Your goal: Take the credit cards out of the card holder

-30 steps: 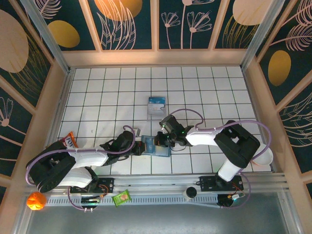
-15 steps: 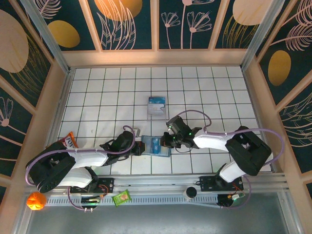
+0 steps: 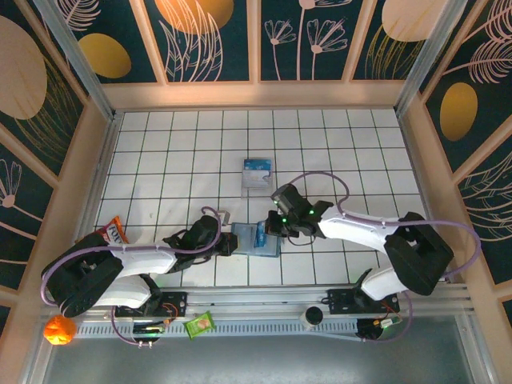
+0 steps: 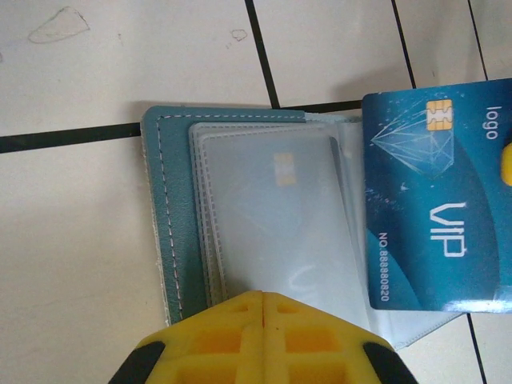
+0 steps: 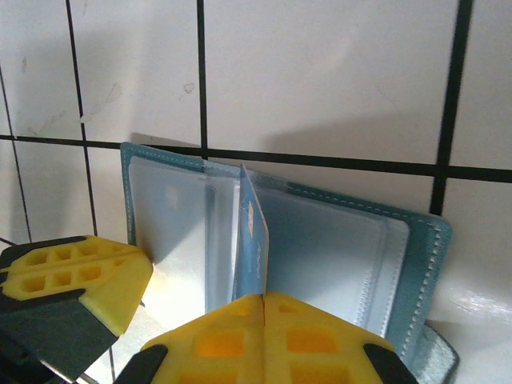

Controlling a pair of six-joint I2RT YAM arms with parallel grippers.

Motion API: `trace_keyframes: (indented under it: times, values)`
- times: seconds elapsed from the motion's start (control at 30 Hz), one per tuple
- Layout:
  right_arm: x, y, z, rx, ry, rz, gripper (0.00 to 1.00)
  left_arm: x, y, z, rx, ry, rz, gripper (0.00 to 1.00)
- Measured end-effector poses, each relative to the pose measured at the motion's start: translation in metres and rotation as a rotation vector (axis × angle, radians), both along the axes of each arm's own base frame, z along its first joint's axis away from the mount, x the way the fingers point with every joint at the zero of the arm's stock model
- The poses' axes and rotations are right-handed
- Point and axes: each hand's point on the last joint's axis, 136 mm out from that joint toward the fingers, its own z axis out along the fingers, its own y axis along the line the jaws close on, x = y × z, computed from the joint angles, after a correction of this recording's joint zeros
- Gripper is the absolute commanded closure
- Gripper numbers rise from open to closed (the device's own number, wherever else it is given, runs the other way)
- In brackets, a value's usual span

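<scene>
Left hand [image 4: 262,299], fingers together, rests on the card holder [image 4: 170,208], hiding its near edge. Right hand [image 5: 262,299] is clamped on a blue card [image 5: 253,240], whose lower end is hidden.

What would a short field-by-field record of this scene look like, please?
holder: open, lying flat on the tiled table
left gripper: shut, tips on the holder's near edge
right gripper: shut on the VIP card
VIP card: blue, held on edge over the holder's middle
second card: inside a frosted pocket, chip showing through
clear case: farther back on the table, apart from the holder
</scene>
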Motion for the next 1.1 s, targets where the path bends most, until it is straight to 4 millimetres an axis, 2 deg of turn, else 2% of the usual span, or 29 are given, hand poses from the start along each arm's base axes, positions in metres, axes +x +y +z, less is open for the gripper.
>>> trace_keyframes:
  times: [0.17,0.4,0.5,0.63,0.77,0.9,0.97,1.07,1.1]
  values:
    - [0.001,0.011,-0.006,-0.038,0.006,0.017,1.00,-0.001,-0.001,0.000,-0.006,0.006,-0.009,1.00]
    - [0.000,0.015,-0.005,-0.037,-0.002,0.024,0.82,-0.002,-0.005,0.000,-0.018,0.008,-0.019,1.00]
    - [-0.001,0.018,-0.006,-0.028,-0.001,0.034,0.79,-0.002,-0.005,0.000,-0.019,0.008,-0.021,1.00]
    - [0.000,0.021,-0.008,-0.020,-0.004,0.036,0.83,-0.002,-0.005,0.000,-0.020,0.008,-0.021,1.00]
    - [-0.001,0.018,-0.013,-0.024,0.001,0.033,1.00,-0.002,-0.005,0.000,-0.020,0.008,-0.021,1.00]
    - [0.002,0.016,-0.011,-0.018,-0.020,0.047,1.00,-0.002,-0.005,0.000,-0.019,0.009,-0.021,1.00]
    - [0.004,0.013,-0.003,-0.012,-0.053,0.067,1.00,-0.002,-0.005,0.000,-0.019,0.009,-0.021,1.00]
    - [0.010,0.008,0.019,0.001,-0.150,0.122,1.00,-0.002,-0.005,0.000,-0.017,0.009,-0.022,1.00]
    - [0.012,0.007,0.027,0.003,-0.188,0.145,1.00,-0.002,-0.005,0.000,-0.015,0.009,-0.023,0.95]
